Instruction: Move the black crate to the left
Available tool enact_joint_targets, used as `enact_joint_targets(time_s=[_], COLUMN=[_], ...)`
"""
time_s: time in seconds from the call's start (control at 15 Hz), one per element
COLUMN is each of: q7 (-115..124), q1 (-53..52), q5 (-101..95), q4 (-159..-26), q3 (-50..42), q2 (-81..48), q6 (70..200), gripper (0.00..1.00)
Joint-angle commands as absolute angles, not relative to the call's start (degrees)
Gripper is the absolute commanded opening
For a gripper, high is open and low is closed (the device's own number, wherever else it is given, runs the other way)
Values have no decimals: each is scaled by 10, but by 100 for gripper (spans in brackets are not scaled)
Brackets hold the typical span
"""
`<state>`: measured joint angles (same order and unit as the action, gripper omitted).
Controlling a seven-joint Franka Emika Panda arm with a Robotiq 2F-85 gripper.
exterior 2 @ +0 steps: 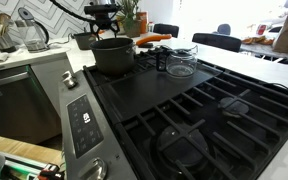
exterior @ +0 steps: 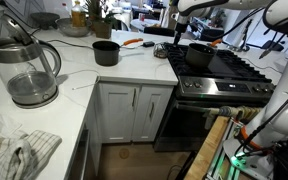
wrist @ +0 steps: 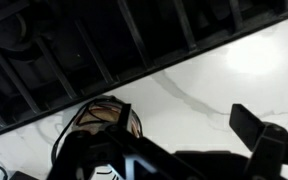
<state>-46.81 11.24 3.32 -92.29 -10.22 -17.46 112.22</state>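
The black crate [exterior: 162,48] is a small dark round wire-framed thing on the white counter, just off the stove's back corner. In an exterior view the crate [exterior 2: 161,60] stands beside the large dark pot [exterior 2: 112,55]. My gripper [exterior: 178,32] hangs above and a little to the side of it, open and holding nothing. In the wrist view the gripper [wrist: 169,140] shows wide-apart fingers [wrist: 252,125] over bare marble. A dark-framed thing with a brownish inside, apparently the crate [wrist: 104,117], sits by the other finger, partly hidden.
A black saucepan [exterior: 106,52] with an orange handle stands on the counter. A glass kettle [exterior: 26,70] is at the near counter end. The stove [exterior: 219,68] carries the dark pot [exterior: 197,55] on its grates.
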Motion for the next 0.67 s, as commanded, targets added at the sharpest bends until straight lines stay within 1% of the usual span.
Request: enact_joint_targets(time_s=[0.0,0.6], q7=[-506,-577], q1=[143,154], q5=[35,23], q4=[-879,-816], q3=[-83,-56], q2=[-224,-292], q6=[1141,1144], gripper=[100,100])
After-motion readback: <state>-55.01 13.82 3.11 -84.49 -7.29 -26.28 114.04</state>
